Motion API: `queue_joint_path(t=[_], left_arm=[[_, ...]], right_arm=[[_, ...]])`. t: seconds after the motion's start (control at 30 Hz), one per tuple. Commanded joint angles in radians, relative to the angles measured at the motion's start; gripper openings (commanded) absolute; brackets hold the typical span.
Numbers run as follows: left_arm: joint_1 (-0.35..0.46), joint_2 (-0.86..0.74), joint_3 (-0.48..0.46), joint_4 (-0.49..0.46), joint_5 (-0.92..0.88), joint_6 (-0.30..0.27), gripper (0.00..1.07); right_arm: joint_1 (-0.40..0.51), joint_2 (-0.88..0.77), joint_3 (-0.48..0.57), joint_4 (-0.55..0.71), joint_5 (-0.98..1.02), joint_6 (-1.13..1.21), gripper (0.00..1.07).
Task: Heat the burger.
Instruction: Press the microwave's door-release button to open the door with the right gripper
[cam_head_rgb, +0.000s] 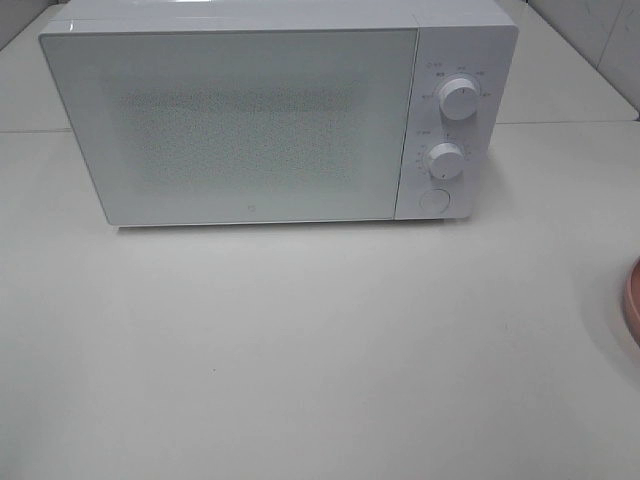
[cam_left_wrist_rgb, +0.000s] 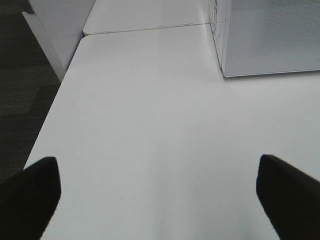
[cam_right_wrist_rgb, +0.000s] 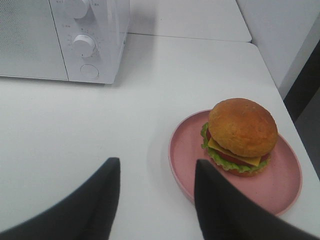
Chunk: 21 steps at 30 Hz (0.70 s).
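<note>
High view: you get the white microwave (cam_head_rgb: 250, 120) at the back of the tabletop (cam_head_rgb: 300, 350), door shut, with two knobs (cam_head_rgb: 459, 100) and a round button (cam_head_rgb: 433, 200) on its right side. Neither claw shows here. Only a sliver of the pink plate (cam_head_rgb: 633, 310) shows at the frame's right side.

Right wrist view: this is the only one where you see the burger (cam_right_wrist_rgb: 242, 135). It sits upright on the plate (cam_right_wrist_rgb: 280, 195), close to the tabletop's right edge and well apart from the microwave's control end. Bun, cheese, tomato and lettuce are visible.

Left wrist view: bare tabletop along its left edge, plus the microwave's near left corner. No burger, no plate.

Right gripper (cam_right_wrist_rgb: 156, 164): jaws parted about halfway, nothing between them, touching nothing. One finger (cam_right_wrist_rgb: 220, 210) overlaps the plate's rim in the picture. It is well above the plate, not in contact.

Left gripper (cam_left_wrist_rgb: 156, 160): jaws spread wide, holding nothing, above bare tabletop.
</note>
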<state>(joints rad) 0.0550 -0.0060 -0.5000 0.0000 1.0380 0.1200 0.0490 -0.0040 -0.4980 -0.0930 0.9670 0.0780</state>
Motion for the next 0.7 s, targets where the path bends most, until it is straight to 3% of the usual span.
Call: queue_joint_path(t=[0.03, 0.5, 0.63, 0.7], left_arm=[[-0.004, -0.020, 0.001, 0.000, -0.005, -0.003, 1.00], [-0.004, -0.020, 0.001, 0.000, -0.005, -0.003, 1.00], [-0.004, -0.020, 0.001, 0.000, -0.005, -0.003, 1.00], [-0.004, -0.020, 0.001, 0.000, -0.005, -0.003, 1.00]], right_arm=[[0.001, -0.028, 0.002, 0.001, -0.009, -0.001, 0.49], [0.001, -0.021, -0.009, 0.002, -0.030, -0.004, 0.49], [0.001, 0.025, -0.027, 0.002, -0.104, -0.004, 0.49], [0.001, 0.137, -0.034, -0.012, -0.321, -0.019, 0.49]])
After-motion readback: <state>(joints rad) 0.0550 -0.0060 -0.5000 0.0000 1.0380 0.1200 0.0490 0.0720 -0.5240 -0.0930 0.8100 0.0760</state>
